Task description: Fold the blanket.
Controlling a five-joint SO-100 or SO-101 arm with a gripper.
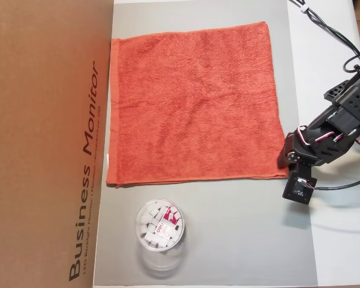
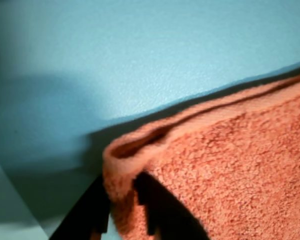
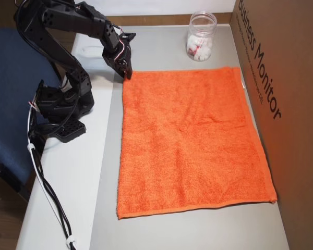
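One corner of the blanket (image 2: pixel 230 170) is being pinched between the closed fingers (image 2: pixel 97 210), while the rest is being left spread flat on the grey tabletop (image 1: pixel 240 240).

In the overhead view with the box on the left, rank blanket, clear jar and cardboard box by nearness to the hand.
1. Blanket: its lower-right corner sits at the hand.
2. Clear jar: lower centre, below the blanket.
3. Cardboard box: far left.

Blanket (image 1: pixel 195 105), jar (image 1: pixel 160 226) on table (image 1: pixel 240 240)
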